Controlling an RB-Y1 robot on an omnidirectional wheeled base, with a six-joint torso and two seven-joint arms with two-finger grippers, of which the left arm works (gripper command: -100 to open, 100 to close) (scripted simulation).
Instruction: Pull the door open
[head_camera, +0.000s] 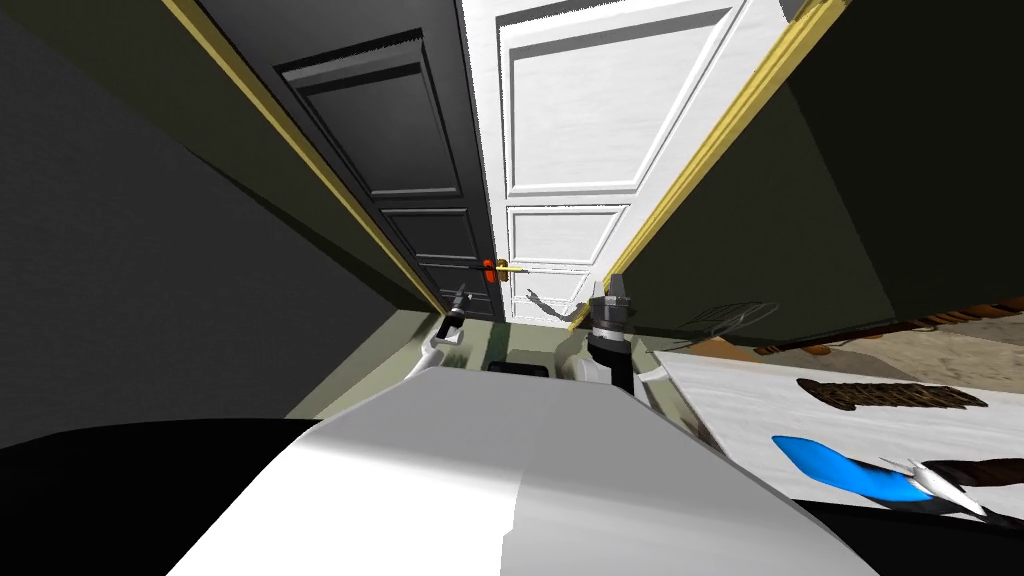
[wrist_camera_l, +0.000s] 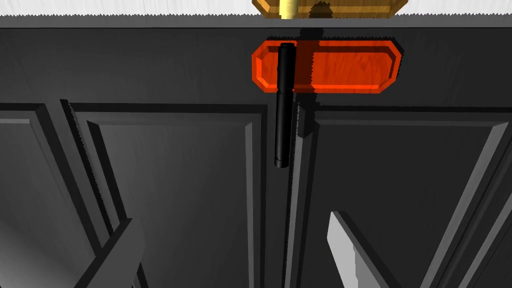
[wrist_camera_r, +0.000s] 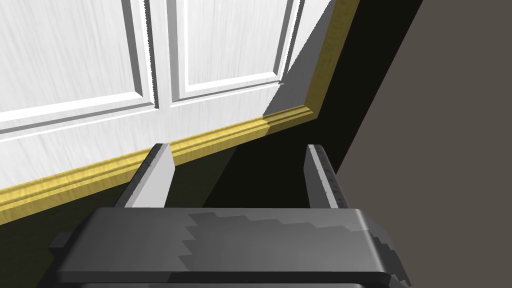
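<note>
Dark olive walls (head_camera: 180, 260) close in on both sides of a double door. Its dark leaf (head_camera: 400, 150) is near-black w/ raised rectangular panels and a faint grain. The white leaf (head_camera: 570, 130) beside it has the same panelling. Yellow wood-grain trim (head_camera: 700, 150) frames the pair. Both leaves sit in line, seam to seam.

Low at R lies a white slab (head_camera: 720, 400) w/ a blue shape (head_camera: 840, 470) on it; can't tell what it is.

L gripper (wrist_camera_l: 230, 250) faces the dark leaf, blades spread wide, nothing btwn them. R gripper (wrist_camera_r: 240, 175) is also wide open and empty, aimed at the white leaf's edge and the trim.

On the dark leaf by the seam is a glossy orange-red plate (wrist_camera_l: 345, 67), long w/ clipped corners. From one end a slim black lever (wrist_camera_l: 284, 105), round-section, runs across the panel rail. Its free end is the nearer to the L fingers (wrist_camera_l: 345, 250), roughly in line w/ their gap, ahead and apart, not touching.

A gold plate (wrist_camera_l: 330, 7) on the white leaf is cut off at the edge.
</note>
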